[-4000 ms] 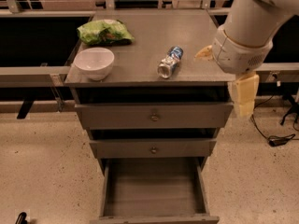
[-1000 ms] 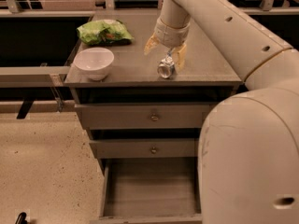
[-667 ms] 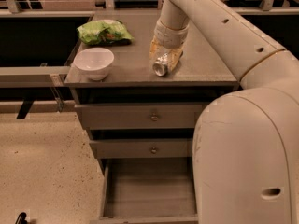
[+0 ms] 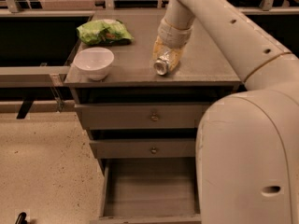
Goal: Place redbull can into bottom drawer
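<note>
The redbull can [image 4: 161, 66] lies on its side on the cabinet top [image 4: 126, 64], near the front edge, with its shiny metal end facing me. My gripper [image 4: 166, 57] comes down on it from above, and its yellowish fingers [image 4: 176, 59] press against both sides of the can. The bottom drawer [image 4: 149, 190] is pulled open below, and its plain floor is bare. My arm's large white body hides the drawer's right part.
A white bowl [image 4: 94, 62] stands at the front left of the cabinet top. A green crinkly bag [image 4: 103, 31] lies behind it. The two upper drawers with round knobs [image 4: 154, 117] are closed. My arm [image 4: 247, 153] fills the right side.
The gripper came from the cabinet's right side to the can. Its fingers, spread on either side one second ago, have closed in on the can. The can has not visibly moved.
</note>
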`<state>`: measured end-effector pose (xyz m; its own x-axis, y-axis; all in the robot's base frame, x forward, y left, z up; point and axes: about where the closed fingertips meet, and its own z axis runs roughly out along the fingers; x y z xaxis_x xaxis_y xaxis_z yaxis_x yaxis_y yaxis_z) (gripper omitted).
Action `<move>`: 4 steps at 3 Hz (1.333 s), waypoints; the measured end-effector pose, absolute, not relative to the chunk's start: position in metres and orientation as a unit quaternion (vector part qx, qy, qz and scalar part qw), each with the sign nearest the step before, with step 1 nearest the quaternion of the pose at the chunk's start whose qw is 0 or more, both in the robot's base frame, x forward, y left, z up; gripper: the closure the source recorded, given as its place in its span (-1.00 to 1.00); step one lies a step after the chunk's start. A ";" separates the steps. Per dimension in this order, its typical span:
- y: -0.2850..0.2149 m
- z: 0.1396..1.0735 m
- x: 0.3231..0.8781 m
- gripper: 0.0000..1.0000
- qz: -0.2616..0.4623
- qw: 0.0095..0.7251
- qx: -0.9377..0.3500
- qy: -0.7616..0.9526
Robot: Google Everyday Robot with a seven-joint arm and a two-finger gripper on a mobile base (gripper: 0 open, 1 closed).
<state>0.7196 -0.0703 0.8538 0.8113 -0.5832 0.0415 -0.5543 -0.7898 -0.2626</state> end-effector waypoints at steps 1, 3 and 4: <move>-0.092 0.865 0.721 1.00 -0.054 0.150 -0.909 0.384; -0.118 0.887 0.673 1.00 0.025 0.190 -0.790 0.582; -0.105 0.893 0.639 1.00 0.042 0.179 -0.747 0.639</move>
<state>0.6387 -0.1048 0.8926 0.1789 -0.9396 -0.2917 -0.9699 -0.1186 -0.2125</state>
